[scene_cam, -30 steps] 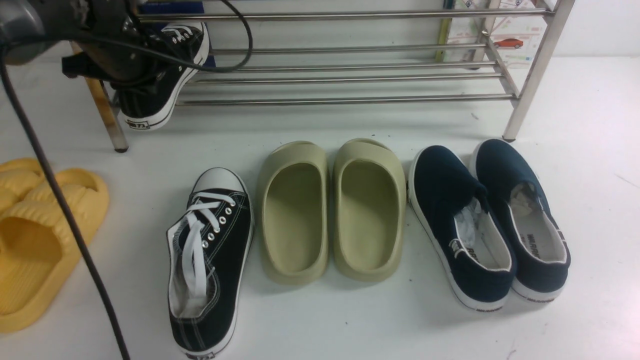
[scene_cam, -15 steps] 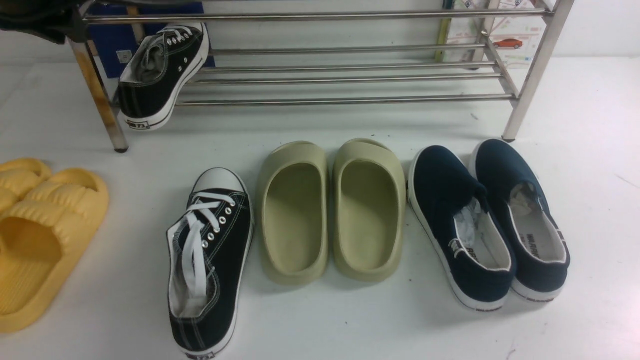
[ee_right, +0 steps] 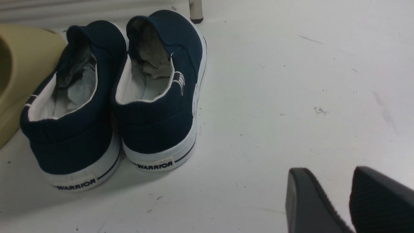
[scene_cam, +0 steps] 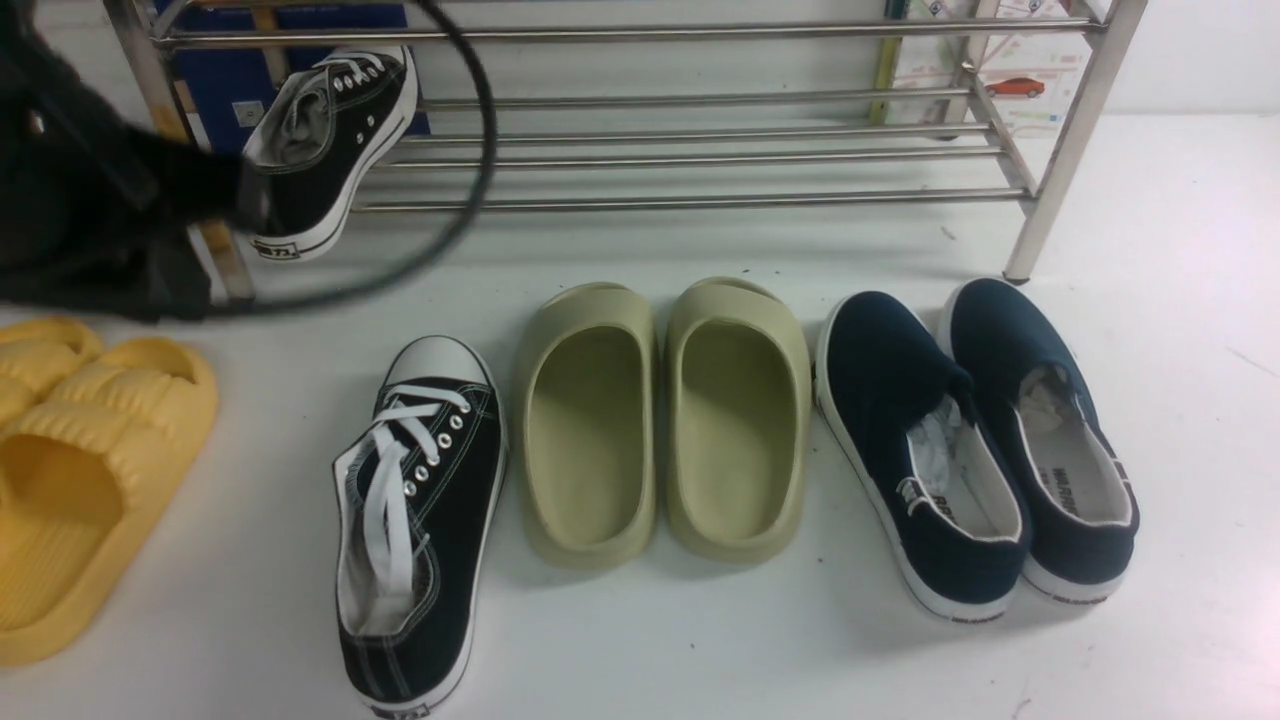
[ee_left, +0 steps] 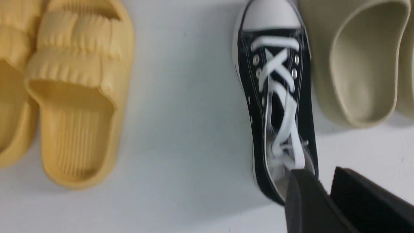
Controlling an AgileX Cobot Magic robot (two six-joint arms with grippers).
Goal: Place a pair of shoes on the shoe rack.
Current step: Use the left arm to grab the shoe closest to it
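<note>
1. Between its slightly parted pads, the left claw (ee_left: 318, 176) is holding nothing; it is released and empty. Its wrist view is looking down on the floor sneaker (ee_left: 278, 97), and it is hanging well above it.
2. Over bare floor (ee_right: 291, 81) beside the navy slip-ons (ee_right: 113, 97), the right claw (ee_right: 328, 173) is also hanging with its pads apart and empty.
3. The left arm (scene_cam: 90, 220) is showing only as a dark blur in front of the rack's left leg in the front view.
4. The floor sneaker is lying on its sole, with its toe cap pointing toward the rack (scene_cam: 700, 155). It is just beside the green slides (scene_cam: 660, 420) and well apart from the yellow slides (scene_cam: 90, 470).
5. Its mate, the rack sneaker (scene_cam: 320, 140), is sitting at the rack's left end. It is tilted, with its heel overhanging the front bar, so half the job is looking done.
6. The floor sneaker is probably going to handle as light and soft. Its canvas sides are likely to fold under a squeeze, while the rubber sole and toe cap are looking stiffer.
7. The heel collar is looking like the best hold, with one pad inside the opening and one outside. That grip is staying clear of the loose laces (ee_left: 278, 84), which could snag or slip.
</note>
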